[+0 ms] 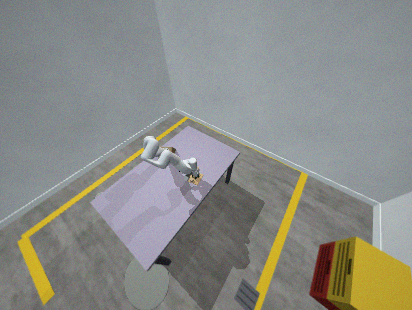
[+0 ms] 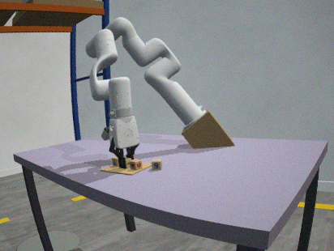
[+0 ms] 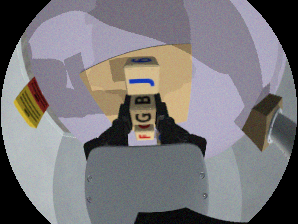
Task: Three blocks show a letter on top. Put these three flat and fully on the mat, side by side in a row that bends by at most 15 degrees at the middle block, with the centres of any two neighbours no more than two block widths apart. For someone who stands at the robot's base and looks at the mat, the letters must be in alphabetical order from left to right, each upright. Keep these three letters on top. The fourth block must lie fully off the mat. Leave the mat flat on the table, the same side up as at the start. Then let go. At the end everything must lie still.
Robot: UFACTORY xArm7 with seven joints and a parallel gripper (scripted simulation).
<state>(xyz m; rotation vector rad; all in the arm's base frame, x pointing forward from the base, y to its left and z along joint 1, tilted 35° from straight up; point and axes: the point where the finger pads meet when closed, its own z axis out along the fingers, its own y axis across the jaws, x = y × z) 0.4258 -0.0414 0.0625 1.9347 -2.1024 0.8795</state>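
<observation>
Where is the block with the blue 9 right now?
In the exterior view, the block with the blue 9 sits on the purple table just off the mat's right edge, beside the red-lettered block and apart from the end effector.

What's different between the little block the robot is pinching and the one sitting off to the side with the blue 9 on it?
The block in the gripper sits over the tan mat, clamped between the dark fingers; the blue-9 block rests free on the purple table, just off the mat. The gripped block shows dark letters, G and B, on two adjoining faces; the other shows a blue digit. Both are small tan cubes of similar size.
</observation>
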